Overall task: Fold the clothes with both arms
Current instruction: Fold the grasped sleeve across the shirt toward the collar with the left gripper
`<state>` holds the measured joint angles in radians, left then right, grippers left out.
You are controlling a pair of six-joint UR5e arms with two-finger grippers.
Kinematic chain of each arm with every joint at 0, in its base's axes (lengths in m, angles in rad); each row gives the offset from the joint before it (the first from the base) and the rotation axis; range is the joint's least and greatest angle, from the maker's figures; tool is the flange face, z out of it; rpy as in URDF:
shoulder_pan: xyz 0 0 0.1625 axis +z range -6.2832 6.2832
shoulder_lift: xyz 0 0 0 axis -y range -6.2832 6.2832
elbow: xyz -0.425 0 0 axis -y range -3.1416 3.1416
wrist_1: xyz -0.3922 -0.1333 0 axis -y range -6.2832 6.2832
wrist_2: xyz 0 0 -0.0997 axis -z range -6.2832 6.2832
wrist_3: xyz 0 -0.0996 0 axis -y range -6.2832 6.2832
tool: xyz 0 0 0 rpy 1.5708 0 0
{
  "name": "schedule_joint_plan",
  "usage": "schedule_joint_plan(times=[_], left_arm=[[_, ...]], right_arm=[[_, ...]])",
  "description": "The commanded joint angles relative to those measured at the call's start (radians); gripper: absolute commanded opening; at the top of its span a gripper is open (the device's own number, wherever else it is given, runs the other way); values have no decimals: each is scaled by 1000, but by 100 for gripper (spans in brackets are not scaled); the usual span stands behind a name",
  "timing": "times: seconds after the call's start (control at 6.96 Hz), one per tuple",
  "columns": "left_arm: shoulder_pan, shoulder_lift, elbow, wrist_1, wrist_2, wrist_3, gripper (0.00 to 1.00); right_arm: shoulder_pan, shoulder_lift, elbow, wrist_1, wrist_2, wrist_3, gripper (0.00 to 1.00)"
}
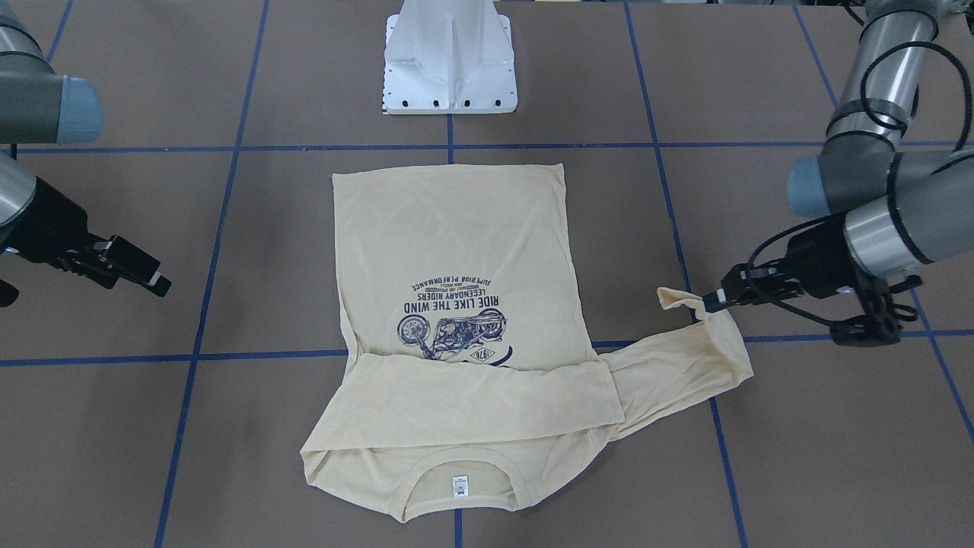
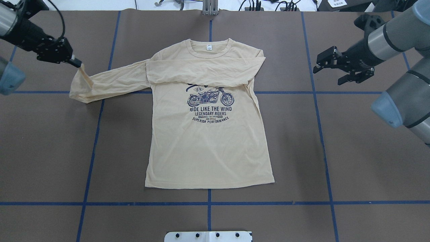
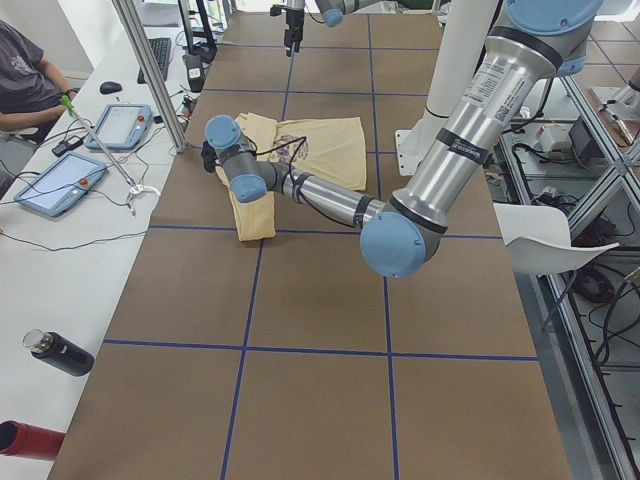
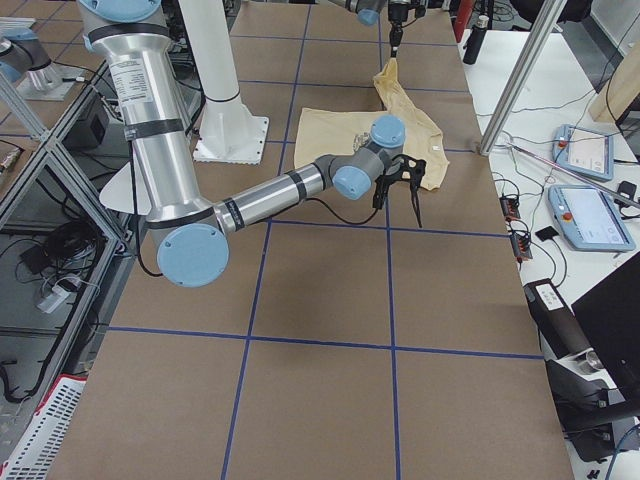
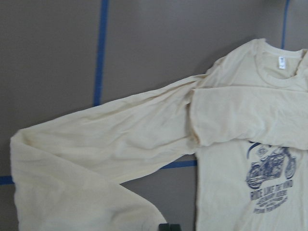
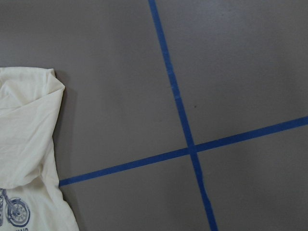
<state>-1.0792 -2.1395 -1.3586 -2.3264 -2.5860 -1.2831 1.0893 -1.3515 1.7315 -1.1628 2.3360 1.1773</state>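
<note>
**Left gripper on a sleeve cuff at upper left, shirt flat mid-frame, right gripper idle at upper right**

In the overhead view's upper left, the left gripper [image 2: 78, 64] was clamped on the cuff of the outstretched sleeve [image 2: 111, 80], lifting its end off the table [image 2: 336, 151]. The T-shirt [image 2: 208, 144] lay print-up in the centre of the frame, collar toward the top edge, with its other sleeve [image 2: 201, 71] already folded across the chest. At upper right the right gripper [image 2: 327, 77] hung with jaws spread, holding nothing, well apart from the cloth. The hold looked like a thin pinch at the cuff's edge, so the fabric could slip out mid-fold. A low, dragging pull could also tug the body and shift the folded sleeve.
</note>
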Motion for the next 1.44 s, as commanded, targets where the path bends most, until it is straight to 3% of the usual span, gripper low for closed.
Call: schedule_joint_plan(times=[0.0, 0.14, 0.43, 0.86, 1.01, 1.15, 1.29], left_arm=[[138, -162, 3, -2, 171, -232, 0], [186, -251, 21, -2, 279, -343, 0], [302, -447, 171, -7, 469, -438, 0], [398, -555, 329, -72, 683, -444, 0], [403, -559, 363, -115, 696, -450, 0], [403, -565, 387, -125, 705, -461, 77], [401, -566, 385, -131, 710, -497, 97]], right_arm=[[55, -63, 0, 0, -3, -56, 99], [82, -96, -4, 0, -4, -121, 99], [121, -127, -7, 0, -10, -206, 99], [119, -118, -20, 0, -18, -206, 99], [118, -115, -24, 0, -21, -206, 99], [118, -113, -32, 0, -21, -205, 99], [118, -110, -35, 0, -20, -202, 99]])
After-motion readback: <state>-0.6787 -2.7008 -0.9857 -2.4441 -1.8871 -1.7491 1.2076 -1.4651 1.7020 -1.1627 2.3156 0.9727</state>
